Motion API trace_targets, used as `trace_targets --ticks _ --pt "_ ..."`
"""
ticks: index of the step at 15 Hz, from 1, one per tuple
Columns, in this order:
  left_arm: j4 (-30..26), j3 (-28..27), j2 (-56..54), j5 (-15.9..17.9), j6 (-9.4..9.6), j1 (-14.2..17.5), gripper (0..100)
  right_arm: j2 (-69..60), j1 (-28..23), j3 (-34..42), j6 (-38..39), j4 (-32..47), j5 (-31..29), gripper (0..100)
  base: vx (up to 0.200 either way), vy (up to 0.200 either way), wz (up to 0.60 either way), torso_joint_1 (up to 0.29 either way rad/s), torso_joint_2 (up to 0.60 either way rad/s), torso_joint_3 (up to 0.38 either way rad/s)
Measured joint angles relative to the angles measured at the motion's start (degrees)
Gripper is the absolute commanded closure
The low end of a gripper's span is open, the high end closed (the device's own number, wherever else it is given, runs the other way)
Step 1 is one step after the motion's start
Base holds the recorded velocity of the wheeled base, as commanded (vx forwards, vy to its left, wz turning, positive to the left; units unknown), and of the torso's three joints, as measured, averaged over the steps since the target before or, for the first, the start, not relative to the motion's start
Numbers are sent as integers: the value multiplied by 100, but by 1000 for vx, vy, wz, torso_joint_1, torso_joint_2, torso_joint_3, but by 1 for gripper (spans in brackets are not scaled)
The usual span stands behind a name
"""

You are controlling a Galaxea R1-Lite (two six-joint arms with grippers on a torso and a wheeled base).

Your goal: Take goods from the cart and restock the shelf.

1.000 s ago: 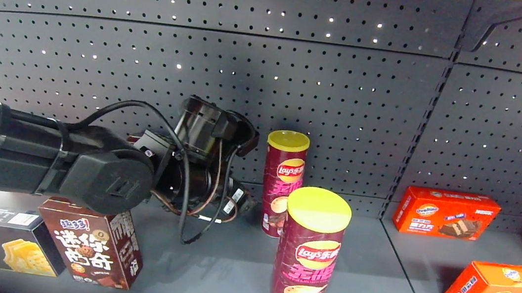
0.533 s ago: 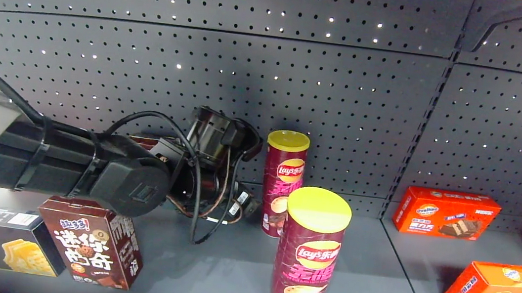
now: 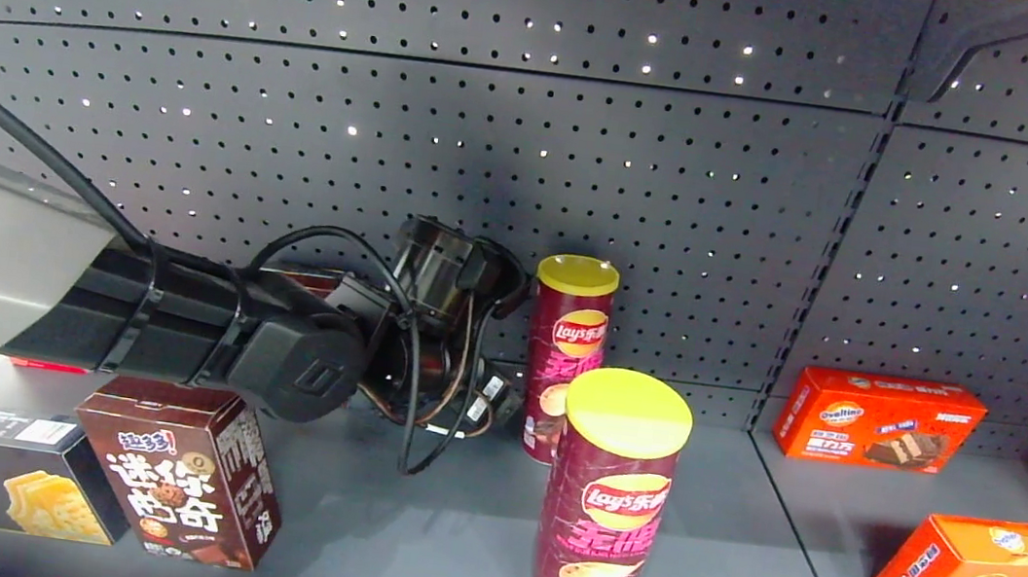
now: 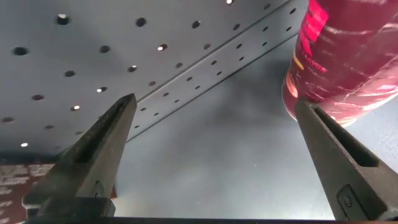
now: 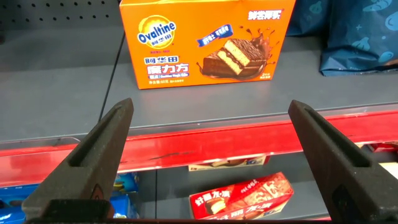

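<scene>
**Left gripper open beside the rear can**

The rear can (image 3: 568, 354) stood upright at the back edge of the shelf (image 3: 715, 568), close against the pegboard (image 3: 682, 201), with its long axis vertical and its yellow lid on top. The left gripper (image 4: 216, 102) lay low by the can's base, on the side toward the shelf's left end. Its jaws were spread wide and held nothing. In the wrist view, only bare shelf and pegboard showed between the fingers. The can sat past the tip of one finger (image 4: 336, 155), outside the gap. I could not tell whether that finger touched the can or was just beside it.

A front can (image 3: 610, 506), also upright, stood nearer the shelf's front edge and a little to the right of the rear one.

The right gripper (image 5: 210, 102) was also open and empty. It hung before the right part of the same shelf, which carried an orange box (image 5: 205, 40), so the left arm was plainly the nearer of the two.

To my eye the rear can was already placed, and the next move was to draw the left arm out. Since the can lay to the gripper's right, a pull toward the front-left corner looked likely to clear it. A drift to the right could tip the tall, narrow can, or catch the front one on the way out.
</scene>
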State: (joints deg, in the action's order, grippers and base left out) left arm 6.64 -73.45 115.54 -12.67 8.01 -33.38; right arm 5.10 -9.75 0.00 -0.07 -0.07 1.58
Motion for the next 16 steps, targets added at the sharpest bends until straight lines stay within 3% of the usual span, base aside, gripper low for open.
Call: trace_targets --ticks 11,16 --pt "118 -50 44 13 52 -50 0 0 0 0 0 0 5 0 0 0 0 0 0 0" --pt "-123 -33 -896 6 364 130 0 0 0 0 2 0 5 0 0 0 0 0 0 0"
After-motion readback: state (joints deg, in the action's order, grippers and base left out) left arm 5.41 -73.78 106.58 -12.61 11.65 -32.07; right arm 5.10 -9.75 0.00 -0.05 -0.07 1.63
